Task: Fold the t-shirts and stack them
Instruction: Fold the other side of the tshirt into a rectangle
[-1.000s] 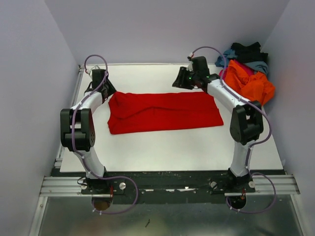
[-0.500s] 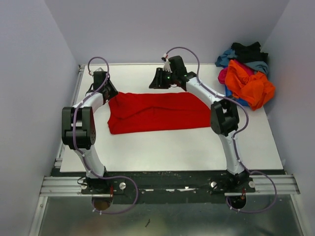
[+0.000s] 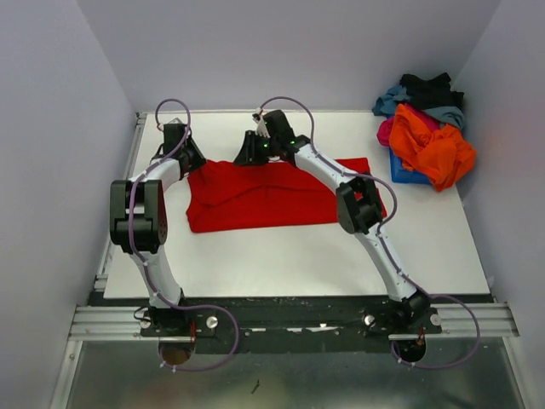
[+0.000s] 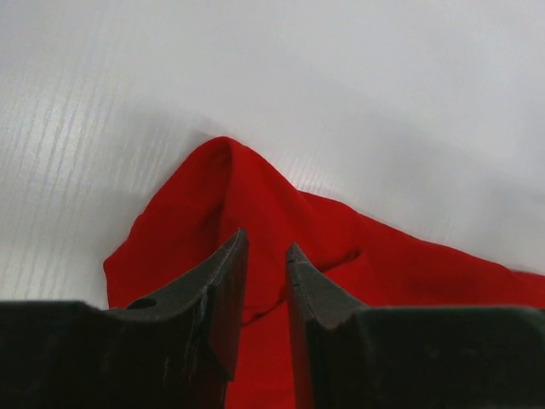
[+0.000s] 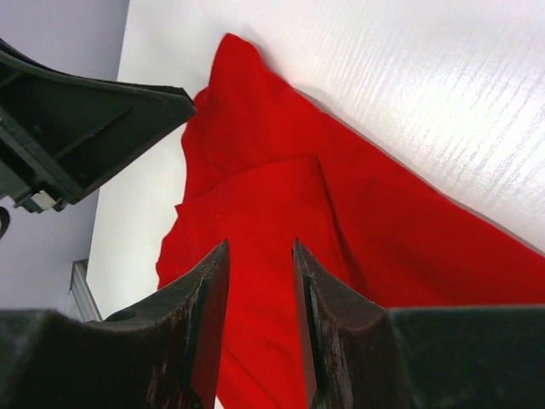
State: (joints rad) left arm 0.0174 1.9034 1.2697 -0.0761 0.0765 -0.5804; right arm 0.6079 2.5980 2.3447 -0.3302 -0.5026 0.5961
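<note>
The red shirt [image 3: 272, 200] lay on the table [image 3: 298, 256] at mid-depth, well apart from the pile [image 3: 430, 141] at the far right. The left gripper [image 4: 266, 243] stood narrow at the shirt's far-left corner with cloth showing in the gap; whether it was pinched could not be told. The right gripper [image 5: 261, 247] stood narrow above the far edge, with cloth showing in the gap; whether it was pinched was unclear. Probable faults: a pinch catching only the top layer would separate the layers; unequal lift would skew the fold; the two grippers, near each other, could collide. The shirt's long axis ran left to right, roughly parallel to the table's near edge. Its far-left corner peaked toward the far edge. The collar end could not be identified.
</note>
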